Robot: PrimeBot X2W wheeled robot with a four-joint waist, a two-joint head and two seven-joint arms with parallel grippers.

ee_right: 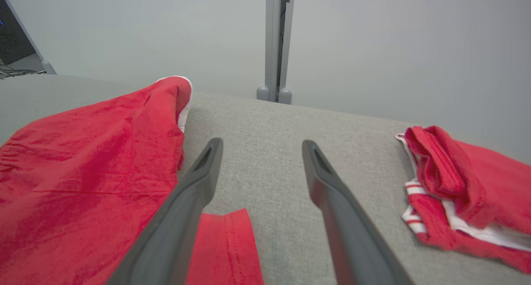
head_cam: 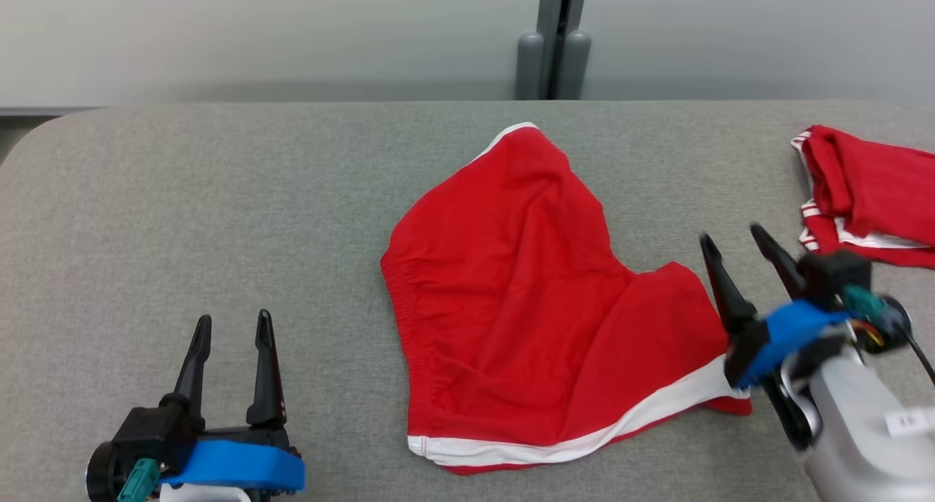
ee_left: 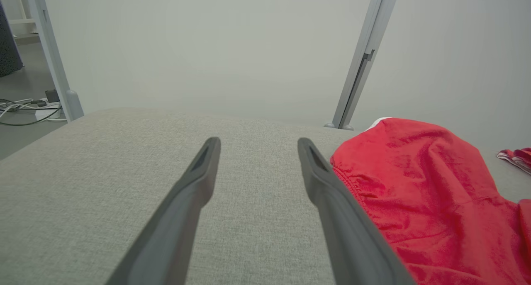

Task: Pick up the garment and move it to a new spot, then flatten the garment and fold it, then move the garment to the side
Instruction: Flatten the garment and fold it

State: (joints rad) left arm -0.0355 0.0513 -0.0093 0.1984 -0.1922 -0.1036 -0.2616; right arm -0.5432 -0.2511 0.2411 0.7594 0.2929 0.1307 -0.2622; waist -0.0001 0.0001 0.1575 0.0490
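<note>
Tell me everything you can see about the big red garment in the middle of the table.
The garment looks like red shorts in soft, matte knit cloth, with white trim on the leg hems and a gathered elastic waistband along its left edge. It lies spread open, unfolded and creased, on the grey cloth-covered table. The right gripper, jaws open, sits at its near right hem corner; whether it touches the cloth I cannot tell.
</note>
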